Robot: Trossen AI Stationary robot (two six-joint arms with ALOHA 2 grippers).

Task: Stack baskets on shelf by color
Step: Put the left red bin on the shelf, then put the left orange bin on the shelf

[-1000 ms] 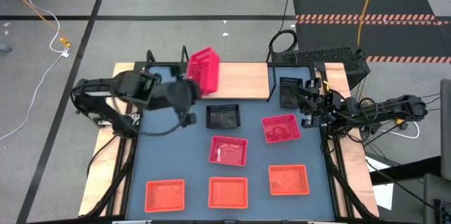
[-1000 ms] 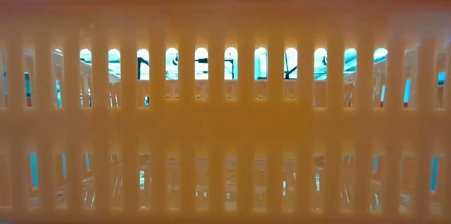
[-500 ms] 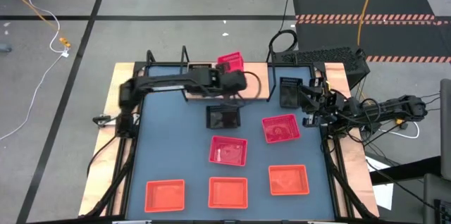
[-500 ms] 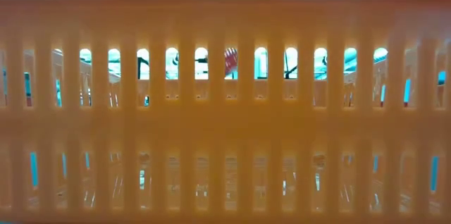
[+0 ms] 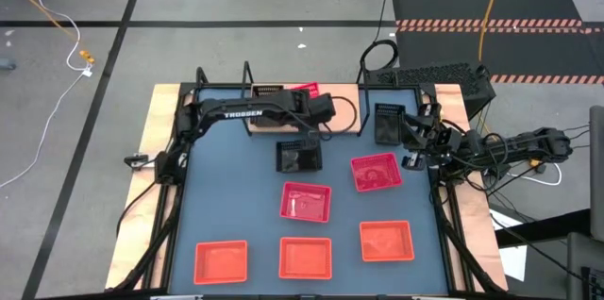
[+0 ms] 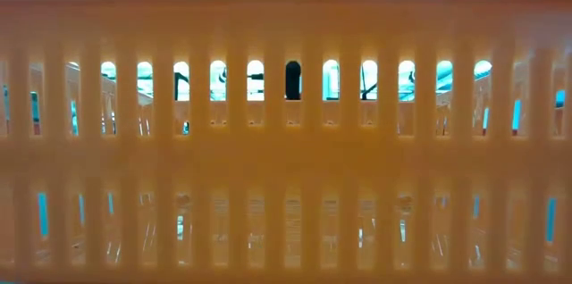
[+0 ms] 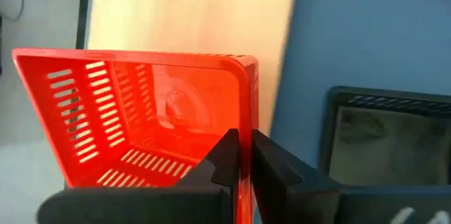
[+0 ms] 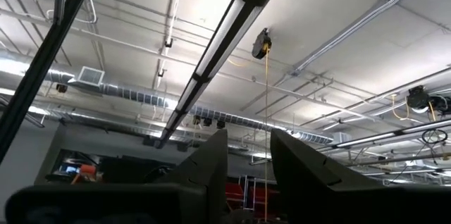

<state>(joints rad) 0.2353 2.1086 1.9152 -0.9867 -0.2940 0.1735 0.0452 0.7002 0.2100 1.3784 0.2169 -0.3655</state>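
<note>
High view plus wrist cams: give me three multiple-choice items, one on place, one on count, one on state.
1. Where is the pinkish-red basket that the left gripper grips?
A. in the tabletop's front row
B. over the wooden shelf
C. off the table, on the floor

2. How many orange-red baskets lie on the blue tabletop?
A. one
B. two
C. three

3. What state is the right gripper in?
A. shut on a basket
B. open, holding nothing
C. shut on a cable

Answers: 1 B, the left wrist view shows light wood behind the gripped basket, and the high view puts it at the shelf. 2 C, three lie along the front in the high view. 3 B, the right wrist view shows its fingers apart with only ceiling between them.
</note>
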